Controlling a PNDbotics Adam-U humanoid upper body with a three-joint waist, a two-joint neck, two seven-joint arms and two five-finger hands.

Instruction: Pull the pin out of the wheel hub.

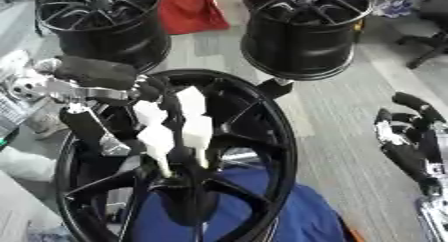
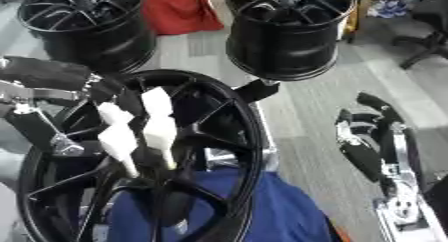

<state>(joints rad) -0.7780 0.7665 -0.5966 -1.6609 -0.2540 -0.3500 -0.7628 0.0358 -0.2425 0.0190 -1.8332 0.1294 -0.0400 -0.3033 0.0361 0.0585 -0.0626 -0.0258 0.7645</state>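
Fingers of the left hand are extended down into the centre of the wheel hub — whether the pin is pinched cannot be told. Away from the wheel, the right hand is held idle, fingers relaxed.

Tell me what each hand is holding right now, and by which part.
The left hand reaches into the wheel hub, fingertips at its centre; whether they grip the pin cannot be told. The right hand holds nothing.

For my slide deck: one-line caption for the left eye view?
Left hand with black fingers reaching into the black wheel hub; right hand idle at right.
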